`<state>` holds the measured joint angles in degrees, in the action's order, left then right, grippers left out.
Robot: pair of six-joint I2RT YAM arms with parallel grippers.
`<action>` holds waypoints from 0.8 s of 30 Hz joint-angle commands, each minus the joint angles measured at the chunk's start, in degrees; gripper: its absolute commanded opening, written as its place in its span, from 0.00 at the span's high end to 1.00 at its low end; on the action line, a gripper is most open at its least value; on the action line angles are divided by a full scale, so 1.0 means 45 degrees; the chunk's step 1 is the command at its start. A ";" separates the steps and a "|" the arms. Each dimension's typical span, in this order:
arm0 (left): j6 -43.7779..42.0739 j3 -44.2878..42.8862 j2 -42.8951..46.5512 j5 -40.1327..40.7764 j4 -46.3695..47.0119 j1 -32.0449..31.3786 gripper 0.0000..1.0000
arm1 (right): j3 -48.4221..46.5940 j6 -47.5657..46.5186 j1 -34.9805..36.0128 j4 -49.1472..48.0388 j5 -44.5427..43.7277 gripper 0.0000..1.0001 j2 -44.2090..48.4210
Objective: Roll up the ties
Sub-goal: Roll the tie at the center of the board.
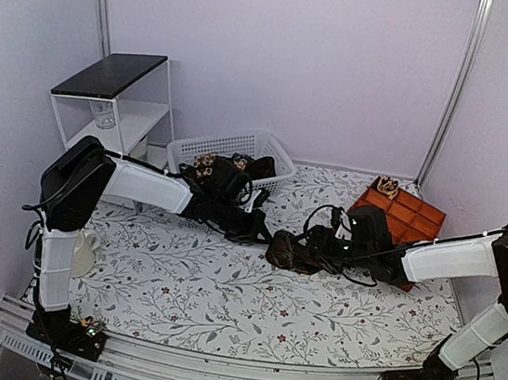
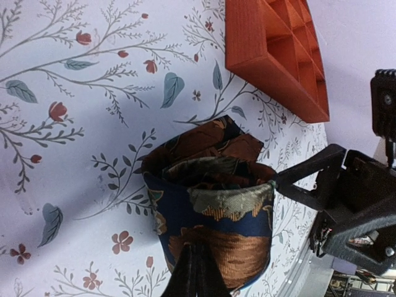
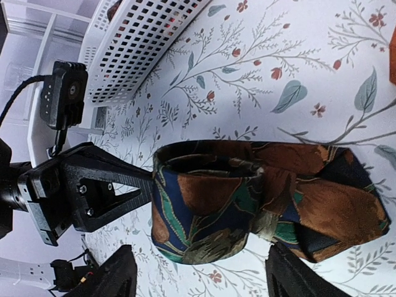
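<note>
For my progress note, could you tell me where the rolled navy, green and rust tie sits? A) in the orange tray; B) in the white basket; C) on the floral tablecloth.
C: the rolled tie rests on the floral tablecloth, pinched by the left claw.

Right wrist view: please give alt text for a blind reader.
A rolled navy, rust and green tie lies on a floral tablecloth, one end pinched by the left arm's fingers. The right arm's fingers are open below it; a white basket is top left.

Your floral table point(image 1: 220, 307): rolled tie point(image 1: 281, 253) at its centre, white basket point(image 1: 181, 154) along the far edge, orange tray point(image 1: 410, 215) in the far right corner.
</note>
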<state>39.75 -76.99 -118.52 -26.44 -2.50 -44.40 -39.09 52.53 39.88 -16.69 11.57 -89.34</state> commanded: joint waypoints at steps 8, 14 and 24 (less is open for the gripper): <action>0.0093 -0.0196 0.0037 0.0113 -0.0147 -0.0117 1.00 | -0.1947 0.0607 0.0462 0.0356 0.0161 0.30 -0.2035; 0.0149 -0.0196 0.0124 0.0074 -0.0114 -0.0188 1.00 | -0.2012 -0.1151 0.0461 0.1505 -0.0405 0.41 -0.2095; -0.0189 0.0564 0.0984 0.0453 0.0620 -0.0277 0.92 | -0.0519 -0.3147 -0.0377 0.0667 -0.0159 0.61 -0.1282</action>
<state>40.07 -76.09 -117.95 -25.58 -1.98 -45.21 -44.14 43.66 40.12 -12.67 10.20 -97.58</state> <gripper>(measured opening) 0.050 0.399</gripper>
